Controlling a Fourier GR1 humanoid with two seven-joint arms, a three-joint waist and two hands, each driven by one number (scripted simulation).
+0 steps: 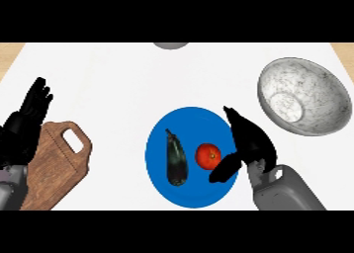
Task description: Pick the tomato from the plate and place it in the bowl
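Note:
A red tomato [207, 155] lies on the blue plate [191, 126], right of a dark eggplant [176, 158]. My right hand [249, 141] hovers at the plate's right rim, fingers straight and pointing away from me, thumb reaching toward the tomato's lower right without closing on it. The marbled white bowl [304, 96] stands to the upper right of the plate, nothing in it. My left hand [23, 126] rests open at the left edge, fingers up.
A wooden cutting board [60, 165] with a handle hole lies at the lower left, partly under my left forearm. A grey round object [170, 45] shows at the counter's far edge. Wooden strips border the white counter at both upper corners.

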